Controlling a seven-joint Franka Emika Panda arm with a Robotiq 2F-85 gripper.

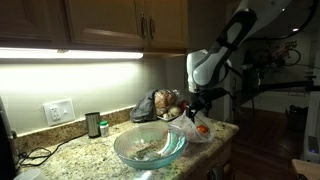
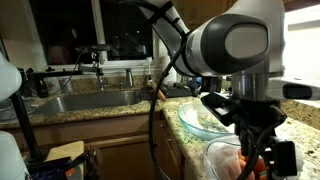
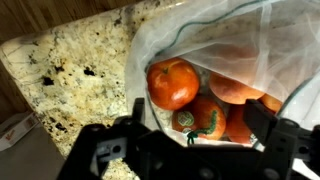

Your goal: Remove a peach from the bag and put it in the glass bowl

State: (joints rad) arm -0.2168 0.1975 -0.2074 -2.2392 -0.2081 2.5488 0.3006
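The crinkled whitish bag (image 3: pixel 235 35) lies open on the granite counter, and the wrist view shows several red-orange peaches inside. One round peach (image 3: pixel 172 83) sits at the bag's mouth, and another, stickered peach (image 3: pixel 207 116) lies just below it. My gripper (image 3: pixel 200 122) hangs open right over them; its dark fingers (image 3: pixel 138 118) stand on either side of the stickered peach and hold nothing. In both exterior views the gripper (image 1: pixel 197 106) (image 2: pixel 262 150) hovers above the bag (image 1: pixel 204 129) (image 2: pixel 226 160). The glass bowl (image 1: pixel 128 150) (image 2: pixel 196 116) stands beside the bag.
A dark lumpy bundle (image 1: pixel 160 104) rests against the wall behind the bowl. A small dark jar (image 1: pixel 93 124) and a wall outlet (image 1: pixel 58 111) are further along. A sink (image 2: pixel 85 100) with a tap lies beyond. The counter edge (image 3: pixel 25 75) is near the bag.
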